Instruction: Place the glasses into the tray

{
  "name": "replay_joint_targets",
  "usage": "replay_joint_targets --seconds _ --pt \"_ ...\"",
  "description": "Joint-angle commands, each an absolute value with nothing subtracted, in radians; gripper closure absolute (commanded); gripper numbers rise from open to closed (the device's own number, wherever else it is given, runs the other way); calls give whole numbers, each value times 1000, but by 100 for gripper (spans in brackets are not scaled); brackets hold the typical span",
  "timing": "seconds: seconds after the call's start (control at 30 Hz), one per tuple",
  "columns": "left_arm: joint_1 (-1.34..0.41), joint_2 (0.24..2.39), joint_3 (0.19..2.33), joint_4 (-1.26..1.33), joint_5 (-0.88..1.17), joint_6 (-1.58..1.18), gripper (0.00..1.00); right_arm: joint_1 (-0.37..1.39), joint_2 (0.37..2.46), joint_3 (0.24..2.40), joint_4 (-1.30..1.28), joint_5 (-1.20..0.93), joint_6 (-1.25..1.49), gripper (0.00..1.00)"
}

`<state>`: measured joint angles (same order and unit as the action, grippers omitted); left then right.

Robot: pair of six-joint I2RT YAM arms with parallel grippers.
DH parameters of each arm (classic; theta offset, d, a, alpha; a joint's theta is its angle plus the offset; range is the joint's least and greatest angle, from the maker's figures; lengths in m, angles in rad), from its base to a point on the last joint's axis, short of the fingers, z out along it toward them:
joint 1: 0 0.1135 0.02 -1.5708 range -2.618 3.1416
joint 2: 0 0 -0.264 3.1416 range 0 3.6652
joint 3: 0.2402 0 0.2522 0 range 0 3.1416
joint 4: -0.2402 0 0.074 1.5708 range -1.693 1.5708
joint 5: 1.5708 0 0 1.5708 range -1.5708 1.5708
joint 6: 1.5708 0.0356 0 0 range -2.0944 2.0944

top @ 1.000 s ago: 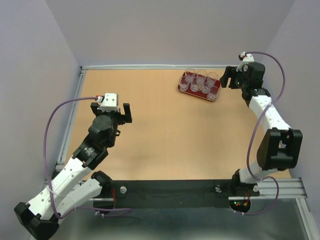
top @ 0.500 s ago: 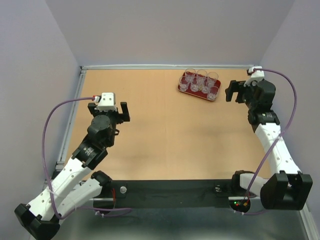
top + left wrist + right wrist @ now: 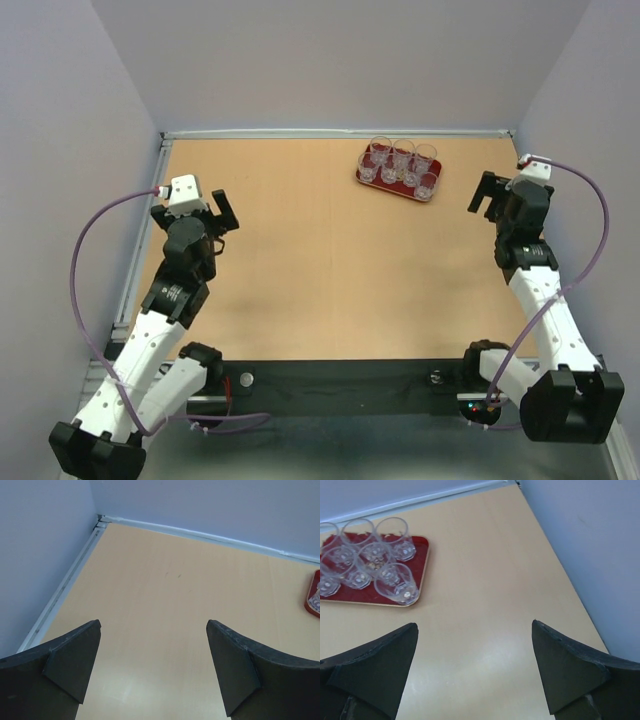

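Observation:
The dark red tray (image 3: pixel 394 189) lies at the far right of the wooden table, and several clear glasses (image 3: pixel 403 158) stand upright on it in two rows. The right wrist view shows the tray (image 3: pixel 423 555) and its glasses (image 3: pixel 395 582) at the upper left. Its red edge (image 3: pixel 314 597) just enters the left wrist view. My right gripper (image 3: pixel 495 195) (image 3: pixel 475 625) hangs open and holds nothing, to the right of the tray and apart from it. My left gripper (image 3: pixel 205 212) (image 3: pixel 154 625) is open and holds nothing over bare table near the left edge.
A white rail (image 3: pixel 330 132) runs along the table's far edge and down its left side (image 3: pixel 65 585). Lilac walls close in the back, left and right. A black strip (image 3: pixel 340 385) carries the arm bases at the near edge.
My right arm has drawn back from the tray toward the right wall, its jaws spreading wider. My left arm has swung left toward the table's left edge.

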<state>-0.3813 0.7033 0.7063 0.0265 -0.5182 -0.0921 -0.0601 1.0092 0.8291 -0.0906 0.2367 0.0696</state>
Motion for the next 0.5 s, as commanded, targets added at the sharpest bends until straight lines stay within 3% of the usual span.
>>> replay_joint_targets --seconds 0.0,0.47 --pt "-342 712 709 77 -485 -109 1 -69 954 795 -61 377 89 0" --pt "-341 718 696 86 -486 -86 1 -69 917 736 -60 425 110 0"
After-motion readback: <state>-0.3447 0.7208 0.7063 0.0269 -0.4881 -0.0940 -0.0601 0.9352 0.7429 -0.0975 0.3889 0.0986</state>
